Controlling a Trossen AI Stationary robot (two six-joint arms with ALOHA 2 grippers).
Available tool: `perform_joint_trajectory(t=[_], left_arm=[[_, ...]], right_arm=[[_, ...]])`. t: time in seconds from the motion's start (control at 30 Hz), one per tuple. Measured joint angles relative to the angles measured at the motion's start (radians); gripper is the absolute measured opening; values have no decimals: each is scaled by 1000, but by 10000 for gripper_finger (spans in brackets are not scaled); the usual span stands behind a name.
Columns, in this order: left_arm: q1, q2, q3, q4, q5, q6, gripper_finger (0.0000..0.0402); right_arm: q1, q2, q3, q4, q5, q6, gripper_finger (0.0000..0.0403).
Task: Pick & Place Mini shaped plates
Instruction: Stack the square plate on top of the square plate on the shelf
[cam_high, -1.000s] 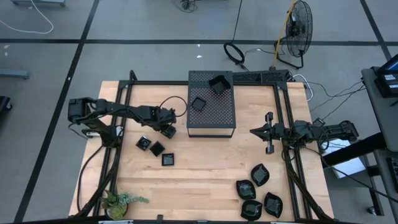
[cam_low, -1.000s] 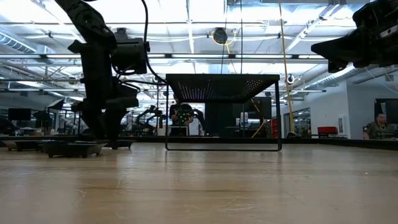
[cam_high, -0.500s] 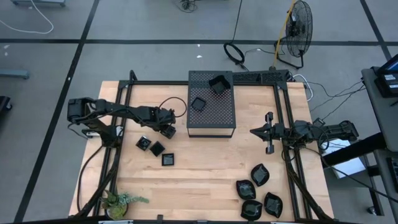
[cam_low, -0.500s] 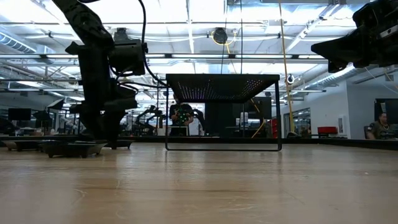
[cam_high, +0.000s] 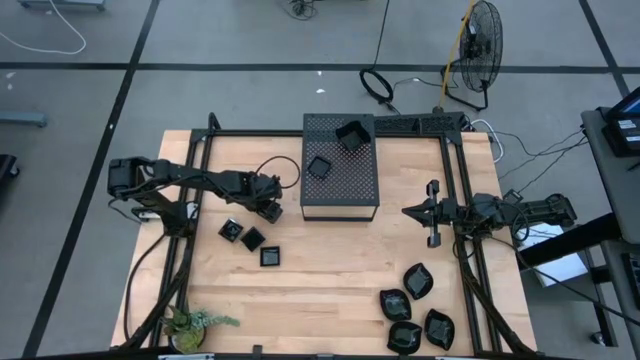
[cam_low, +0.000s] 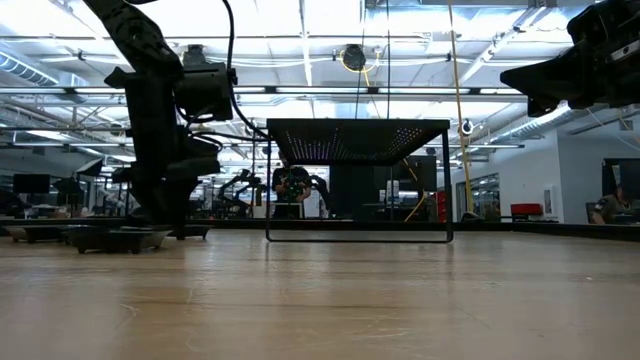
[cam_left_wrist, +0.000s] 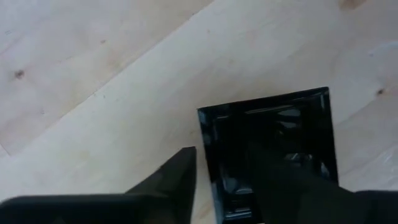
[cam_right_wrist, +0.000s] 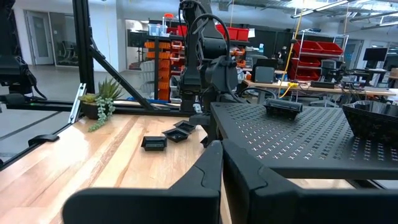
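Three small square black plates (cam_high: 252, 239) lie flat on the wood left of centre. A fourth square plate (cam_left_wrist: 267, 143) sits under my left gripper (cam_high: 268, 209). That gripper is open, pointing down, with its fingers astride one rim of the plate. Two more plates (cam_high: 351, 135) rest on top of the black perforated box (cam_high: 340, 190). Several leaf-shaped plates (cam_high: 417, 281) lie near the table's near right corner. My right gripper (cam_high: 406, 211) hovers shut to the right of the box, above the table and a little higher than the box top. My left gripper (cam_left_wrist: 224, 158) comes at the square plate from above. One finger (cam_left_wrist: 180, 177) stands outside the plate's rim (cam_left_wrist: 206, 149) and the other is inside the dish. The plate lies flat on the table. Whether the fingers touch the rim, I cannot tell.
The perforated box stands on thin legs at the table's far middle. A small green plant (cam_high: 190, 322) sits at the near left corner. Black frame rails (cam_high: 200, 160) run along the left, far and right sides. Bare wood lies in the middle, in front of the box.
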Motion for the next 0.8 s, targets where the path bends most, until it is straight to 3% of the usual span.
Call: perform_joint_trajectory(t=[0.37,0.8], left_arm=[[0,-2,36,-71,33,3,12],[0,-201,53,-114,15,14,6]], right_arm=[[0,0,0,0,0,0,0],[0,0,0,1,0,0,0]])
